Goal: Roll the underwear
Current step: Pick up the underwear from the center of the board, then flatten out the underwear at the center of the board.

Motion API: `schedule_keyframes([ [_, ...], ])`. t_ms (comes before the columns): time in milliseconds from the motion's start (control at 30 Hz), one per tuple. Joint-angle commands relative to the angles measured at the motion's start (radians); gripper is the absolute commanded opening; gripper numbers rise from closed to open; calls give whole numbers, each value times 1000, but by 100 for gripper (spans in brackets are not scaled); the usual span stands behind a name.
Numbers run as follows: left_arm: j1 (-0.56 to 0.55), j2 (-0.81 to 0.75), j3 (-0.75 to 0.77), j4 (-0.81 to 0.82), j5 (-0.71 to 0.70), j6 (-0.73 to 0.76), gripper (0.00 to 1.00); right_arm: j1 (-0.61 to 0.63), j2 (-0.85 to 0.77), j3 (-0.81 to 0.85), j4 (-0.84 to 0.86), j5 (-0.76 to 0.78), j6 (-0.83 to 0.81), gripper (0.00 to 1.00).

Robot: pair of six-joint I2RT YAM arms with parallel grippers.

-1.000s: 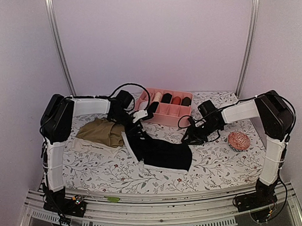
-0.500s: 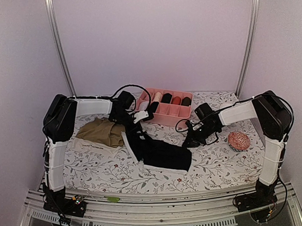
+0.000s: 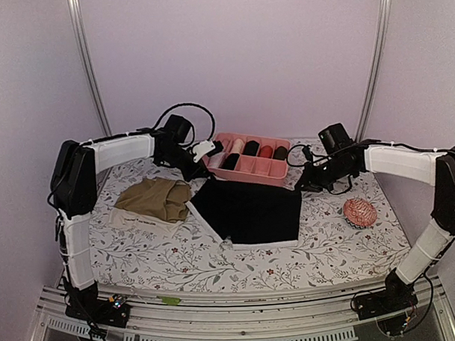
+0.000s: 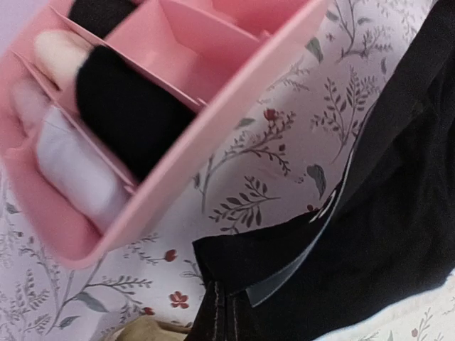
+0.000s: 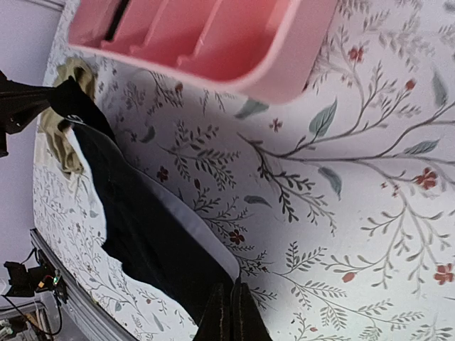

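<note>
The left gripper (image 3: 203, 171) and the right gripper (image 3: 300, 186) are both pinched shut on the black underwear (image 3: 253, 211). Each one holds a top corner of it.

The black underwear is being lifted just in front of the pink box (image 3: 250, 176), with its top edge running along the box's front wall. A second ago it was bunched and crooked, farther from the box, and the two arms were closer together. Now the arms have moved apart and reached toward the box, and the cloth is pulled out flat and smooth. That probably means the spreading step is nearly done. No part of it is rolled yet, so the rolling is still to come.

The olive-brown underwear (image 3: 155, 197) sits in a soft heap in front of the box and to its left, touching no gripper. A small red-and-white ball (image 3: 360, 212) rests in front of the box and to its right, well apart from the cloth.

Only the top view shows the whole flat shape and both heaps. The left wrist view looks into the box and shows rolled-up things (image 4: 121, 106) in its slots: black, cream and pale ones. The right wrist view shows the white trim (image 5: 192, 227) along the cloth's edge, and fingers (image 5: 231, 312) pressed tight together on the corner.
</note>
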Motion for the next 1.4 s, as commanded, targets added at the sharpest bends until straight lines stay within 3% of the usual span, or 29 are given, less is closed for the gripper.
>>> schedule_keyframes([
  [0,17,-111,47,-3,34,-49,0,-21,-130,59,-24,77,-40,0],
  [367,22,-331,-31,-155,92,-116,0,-21,-363,27,-73,48,-67,0],
  [500,21,-341,-16,-156,99,-181,0,-20,-344,71,-69,97,-71,0],
  [700,24,-174,247,-188,105,-284,0,-53,-151,326,-90,102,-128,0],
  [833,31,-115,373,-227,133,-275,0,-67,-126,455,-137,85,-181,0],
  [967,30,-236,190,-216,198,-215,0,-67,-235,328,-98,-47,-216,0],
  [1133,25,-448,-216,-185,265,-130,0,-28,-414,-133,32,-316,-132,0],
  [1167,26,-485,-295,-188,276,-111,11,-2,-433,-218,48,-364,-110,20],
  [1200,27,-519,-366,-201,281,-89,39,27,-447,-297,46,-392,-98,40],
  [1233,28,-554,-436,-215,282,-65,61,49,-466,-355,44,-408,-76,52],
  [1267,29,-592,-495,-231,285,-37,75,60,-493,-406,51,-431,-58,62],
  [1300,31,-627,-551,-241,283,-8,80,61,-526,-438,61,-452,-30,71],
  [1333,32,-664,-594,-246,279,15,92,62,-562,-449,67,-453,-1,81],
  [1367,33,-694,-627,-248,278,37,94,60,-589,-446,67,-444,11,89],
])
